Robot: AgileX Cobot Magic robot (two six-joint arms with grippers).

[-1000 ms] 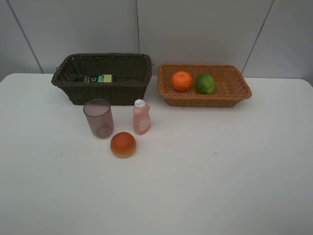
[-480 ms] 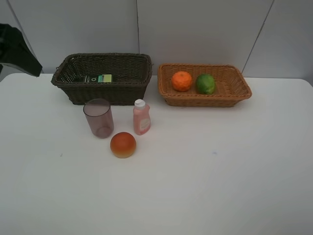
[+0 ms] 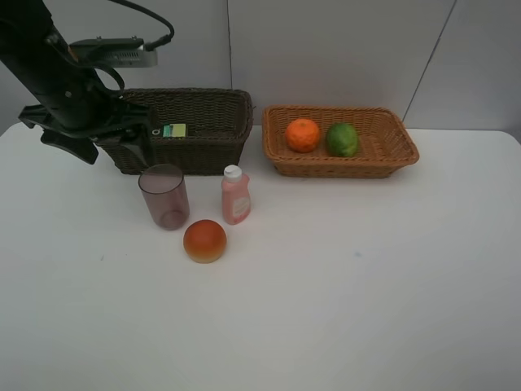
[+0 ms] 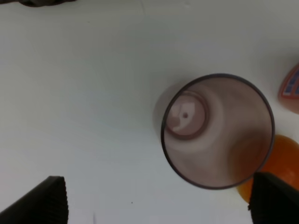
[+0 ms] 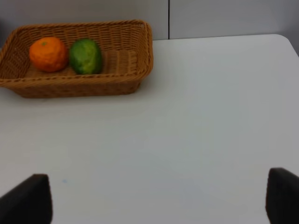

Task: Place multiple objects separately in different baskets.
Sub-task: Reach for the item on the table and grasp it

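Note:
A translucent mauve cup (image 3: pixel 164 195) (image 4: pixel 217 130) stands upright on the white table, with a pink bottle with a white cap (image 3: pixel 235 195) (image 4: pixel 290 88) and a red-orange round fruit (image 3: pixel 204 240) (image 4: pixel 275 163) beside it. My left gripper (image 3: pixel 114 151) (image 4: pixel 159 205) hangs open just behind and above the cup, at the dark brown basket's (image 3: pixel 212 151) left end. A dark item with a green label (image 3: pixel 168 130) lies in that basket. The orange (image 3: pixel 302 134) (image 5: pixel 47 54) and green fruit (image 3: pixel 342 139) (image 5: pixel 85 56) sit in the tan basket (image 3: pixel 350 169) (image 5: pixel 93 86). My right gripper (image 5: pixel 154 200) is open over bare table.
Both baskets stand side by side at the back of the table (image 3: pixel 366 285), against a grey panelled wall. In the exterior view the left arm covers the dark basket's left corner. White tabletop stretches to the front and right.
The left arm has swung in from the upper left and now hangs over the dark basket's left end, close to the cup. None of the objects has moved.

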